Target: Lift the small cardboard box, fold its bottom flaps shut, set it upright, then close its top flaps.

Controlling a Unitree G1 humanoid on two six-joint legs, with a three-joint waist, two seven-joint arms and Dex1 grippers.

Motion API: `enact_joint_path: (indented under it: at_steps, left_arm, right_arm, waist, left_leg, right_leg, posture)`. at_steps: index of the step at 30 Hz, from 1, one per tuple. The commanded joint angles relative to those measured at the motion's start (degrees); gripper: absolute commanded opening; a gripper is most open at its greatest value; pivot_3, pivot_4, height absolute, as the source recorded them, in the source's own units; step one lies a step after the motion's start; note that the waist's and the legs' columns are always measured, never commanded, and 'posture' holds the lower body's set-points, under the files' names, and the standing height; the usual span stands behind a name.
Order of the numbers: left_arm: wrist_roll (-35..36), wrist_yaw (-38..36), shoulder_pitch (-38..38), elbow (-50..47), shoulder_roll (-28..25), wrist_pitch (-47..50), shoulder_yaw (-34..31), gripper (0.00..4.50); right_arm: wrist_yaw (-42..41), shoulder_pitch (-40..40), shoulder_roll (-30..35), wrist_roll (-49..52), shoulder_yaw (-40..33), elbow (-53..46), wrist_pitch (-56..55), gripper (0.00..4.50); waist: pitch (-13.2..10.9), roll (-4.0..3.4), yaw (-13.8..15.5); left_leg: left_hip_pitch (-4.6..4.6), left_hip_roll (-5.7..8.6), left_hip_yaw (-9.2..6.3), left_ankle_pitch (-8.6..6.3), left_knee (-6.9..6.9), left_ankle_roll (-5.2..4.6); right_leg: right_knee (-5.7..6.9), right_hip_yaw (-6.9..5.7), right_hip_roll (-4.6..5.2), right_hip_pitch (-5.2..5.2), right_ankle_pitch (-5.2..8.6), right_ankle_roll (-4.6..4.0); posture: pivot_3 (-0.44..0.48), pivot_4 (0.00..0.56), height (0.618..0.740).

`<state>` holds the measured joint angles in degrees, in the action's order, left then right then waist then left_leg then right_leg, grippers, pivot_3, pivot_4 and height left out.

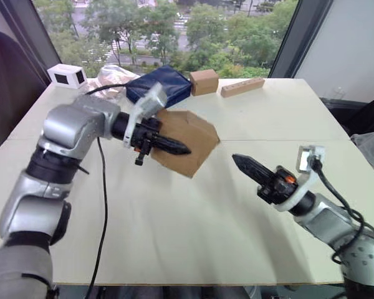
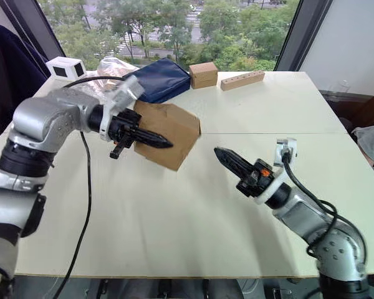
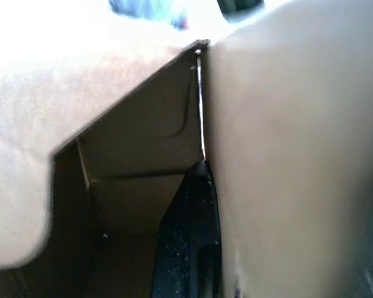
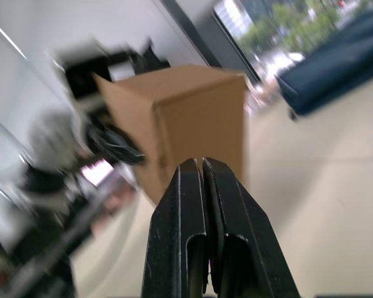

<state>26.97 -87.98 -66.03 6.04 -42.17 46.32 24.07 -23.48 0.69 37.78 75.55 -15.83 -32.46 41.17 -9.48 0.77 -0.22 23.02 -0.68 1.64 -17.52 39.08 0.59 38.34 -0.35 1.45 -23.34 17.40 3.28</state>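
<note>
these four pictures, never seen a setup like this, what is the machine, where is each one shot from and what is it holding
It is a humanoid robot with two arms, each ending in a gripper of two black fingers. The two wide pictures come from a pair of cameras on its head, looking down over a pale table. The other two come from cameras on each wrist, looking along the fingers.

The left gripper holds the small cardboard box tilted above the table, clamping one wall with a finger inside. The right gripper is shut, empty, and pointed at the box.

At the far edge lie a navy pouch, a smaller cardboard box, a wooden block and a white device.
</note>
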Motion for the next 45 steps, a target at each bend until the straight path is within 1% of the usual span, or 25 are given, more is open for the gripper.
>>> enact_joint_path:
  at_steps: [1,2,4,6,7,9,10,14,16,18,20,23,24,26,27,28,35,40,41,43,44,45]
  left_arm:
    - [-10.3,-3.2,-3.7,0.9,1.0,-6.4,9.0,0.0]
    - [-12.2,-3.5,-4.9,1.5,1.9,-5.9,11.2,0.0]
    - [-16.5,-1.9,-7.2,3.0,5.5,-3.6,15.7,0.0]
    - [-19.1,-1.1,-8.3,4.2,7.5,-2.1,17.7,0.0]
    - [-20.2,-0.5,-8.9,5.2,9.1,-1.7,18.5,0.0]
    - [-20.7,-1.8,-10.7,5.6,12.1,2.0,20.8,0.0]
    - [-21.6,-2.4,-11.1,5.1,12.8,2.2,22.4,0.0]
    - [-25.0,-2.9,-10.4,4.4,13.4,1.7,25.8,0.0]
    - [-25.1,-2.7,-10.2,4.1,14.6,4.1,26.7,0.0]
    - [-25.0,-3.1,-10.3,4.3,15.8,5.4,27.2,0.0]
    - [-25.6,-2.8,-10.1,5.0,16.6,4.7,27.5,0.0]
    - [-26.7,-1.9,-10.0,5.9,18.3,4.6,28.1,0.77]
    - [-26.5,-1.9,-10.2,5.9,18.8,5.2,28.0,1.26]
    - [-25.4,-2.5,-11.2,6.4,19.3,7.4,27.2,2.12]
    - [-24.9,-2.9,-11.8,6.6,19.5,8.7,26.8,2.47]
    - [-24.4,-3.5,-12.6,6.9,19.1,9.7,26.1,2.97]
    - [-20.0,-4.5,-16.0,6.8,16.9,13.3,22.7,2.97]
    - [-13.4,-4.5,-19.0,6.1,13.2,21.7,17.9,2.97]
    - [-11.4,-4.5,-19.6,7.4,12.5,23.6,14.1,2.97]
    - [-8.5,-4.3,-20.1,9.4,11.5,25.8,8.6,2.97]
    - [-7.3,-3.1,-19.9,10.6,11.3,25.9,5.1,2.97]
    - [-6.6,-2.1,-19.7,11.1,11.3,25.9,3.1,2.97]
  right_arm:
    - [-4.7,3.7,7.0,-6.3,-1.5,-5.0,1.6,0.08]
    - [-5.6,5.0,8.8,-8.1,-1.6,-5.8,1.6,0.08]
    - [-6.9,7.6,12.4,-12.2,-1.6,-7.8,2.0,0.08]
    - [-7.4,8.6,13.9,-14.7,-1.2,-9.0,2.0,0.08]
    - [-6.3,8.3,14.1,-15.4,-1.7,-10.0,1.7,0.08]
    - [-1.7,5.5,14.0,-14.1,-4.2,-13.3,1.6,0.08]
    - [-0.1,4.8,15.4,-14.6,-4.8,-15.4,2.6,0.08]
    - [3.0,4.3,18.7,-17.5,-2.9,-19.2,5.8,0.08]
    - [4.2,4.0,18.0,-18.2,-1.3,-19.7,6.0,0.08]
    - [5.0,3.3,15.1,-16.9,-0.8,-19.1,4.8,0.08]
    - [5.1,2.8,13.2,-16.2,-0.7,-18.4,4.3,0.08]
    - [4.4,2.7,13.3,-18.9,0.4,-17.6,4.9,0.0]
    - [4.1,3.1,13.5,-19.5,0.3,-17.4,5.0,0.0]
    - [3.3,3.4,14.0,-21.0,1.1,-16.7,5.5,0.0]
    - [2.9,3.5,14.2,-21.5,1.4,-16.5,5.7,0.0]
    - [2.7,3.0,14.0,-21.5,2.0,-16.1,5.9,0.0]
    - [1.0,1.5,13.4,-21.5,2.6,-14.5,6.4,0.0]
    - [-2.1,0.6,13.0,-22.4,3.0,-11.2,5.6,0.0]
    - [-2.7,0.1,12.7,-22.2,3.0,-10.4,5.3,0.0]
    - [-3.5,-0.4,12.1,-22.1,2.8,-9.4,5.0,0.0]
    - [-3.9,-0.2,11.8,-22.1,2.5,-9.1,4.8,0.0]
    - [-4.2,0.1,11.6,-22.2,2.1,-9.0,4.7,0.0]
  waist:
    - [0.0,-0.01,0.4]
    - [0.0,0.0,0.4]
    - [0.0,0.01,0.6]
    - [0.0,0.02,0.9]
    - [0.0,0.03,0.9]
    - [0.0,0.04,0.7]
    - [0.0,0.03,0.7]
    - [0.0,0.02,0.7]
    - [0.0,0.01,0.8]
    - [0.0,0.02,0.9]
    - [0.0,0.01,0.9]
    - [0.0,0.01,0.9]
    - [0.0,0.01,0.9]
    - [0.0,0.01,0.9]
    - [0.0,0.01,0.9]
    - [0.0,0.01,0.9]
    - [0.0,-0.01,0.8]
    - [0.0,0.0,0.8]
    - [0.0,0.0,0.8]
    - [0.0,0.0,0.7]
    - [0.0,-0.01,0.7]
    - [0.0,-0.01,0.7]
  left_leg:
    - [0.01,0.01,0.01,-0.03,0.03,-0.06]
    - [0.0,0.01,0.0,-0.04,0.03,-0.08]
    - [0.02,0.0,0.01,-0.05,0.05,-0.09]
    - [0.15,0.0,-0.02,-0.05,0.09,-0.1]
    - [0.17,0.0,-0.04,-0.05,0.1,-0.11]
    - [0.21,-0.01,-0.05,-0.06,0.11,-0.13]
    - [0.25,-0.02,-0.05,-0.06,0.12,-0.13]
    - [0.23,-0.06,-0.08,-0.06,0.12,-0.13]
    - [0.25,-0.12,-0.14,-0.06,0.12,-0.12]
    - [0.25,-0.13,-0.16,-0.05,0.13,-0.11]
    - [0.27,-0.13,-0.17,-0.05,0.17,-0.11]
    - [0.28,-0.12,-0.16,-0.05,0.18,-0.11]
    - [0.27,-0.12,-0.16,-0.05,0.19,-0.11]
    - [0.28,-0.12,-0.16,-0.05,0.19,-0.11]
    - [0.27,-0.12,-0.16,-0.05,0.19,-0.11]
    - [0.27,-0.12,-0.17,-0.05,0.19,-0.11]
    - [0.25,-0.14,-0.19,-0.05,0.19,-0.11]
    - [0.26,-0.14,-0.18,-0.05,0.2,-0.11]
    - [0.26,-0.14,-0.18,-0.05,0.2,-0.11]
    - [0.25,-0.15,-0.18,-0.05,0.2,-0.11]
    - [0.25,-0.15,-0.18,-0.05,0.2,-0.11]
    - [0.25,-0.15,-0.18,-0.05,0.2,-0.11]
  right_leg:
    - [-0.06,0.02,-0.01,0.03,0.0,0.0]
    - [-0.11,0.03,-0.03,0.07,0.0,0.0]
    - [-0.1,0.05,-0.06,0.06,0.0,0.0]
    - [-0.11,0.04,-0.1,-0.02,0.01,0.02]
    - [-0.12,0.04,-0.12,-0.03,0.01,0.03]
    - [-0.14,0.06,-0.13,-0.06,0.02,0.04]
    - [-0.12,0.05,-0.13,-0.1,0.02,0.04]
    - [-0.1,0.05,-0.17,-0.11,0.02,0.05]
    - [-0.09,0.06,-0.28,-0.11,0.02,0.04]
    - [-0.08,0.08,-0.31,-0.1,0.02,0.03]
    - [-0.08,0.09,-0.32,-0.1,0.02,0.03]
    - [-0.09,0.11,-0.31,-0.08,0.02,0.03]
    - [-0.09,0.12,-0.31,-0.08,0.02,0.03]
    - [-0.08,0.12,-0.31,-0.09,0.02,0.03]
    - [-0.08,0.12,-0.32,-0.09,0.02,0.03]
    - [-0.08,0.12,-0.33,-0.09,0.02,0.03]
    - [-0.02,0.13,-0.37,-0.09,0.02,0.03]
    - [-0.02,0.14,-0.36,-0.1,0.02,0.03]
    - [-0.01,0.14,-0.36,-0.1,0.02,0.03]
    - [0.0,0.14,-0.38,-0.11,0.02,0.03]
    - [0.01,0.13,-0.38,-0.11,0.03,0.03]
    - [0.01,0.14,-0.39,-0.12,0.02,0.03]
  posture:
    - [0.0,0.15,0.74]
    - [0.0,0.15,0.74]
    - [0.0,0.15,0.74]
    - [0.0,0.15,0.74]
    - [0.0,0.15,0.74]
    - [0.0,0.15,0.74]
    - [0.0,0.15,0.74]
    - [0.0,0.15,0.74]
    - [0.0,0.15,0.74]
    - [0.0,0.15,0.74]
    - [0.0,0.15,0.74]
    - [0.0,0.15,0.74]
    - [0.0,0.15,0.74]
    - [0.0,0.15,0.74]
    - [0.0,0.15,0.74]
    - [0.0,0.15,0.74]
    - [0.0,0.15,0.74]
    - [0.0,0.15,0.74]
    - [0.0,0.15,0.74]
    - [0.0,0.15,0.74]
    - [0.0,0.15,0.74]
    - [0.0,0.15,0.74]
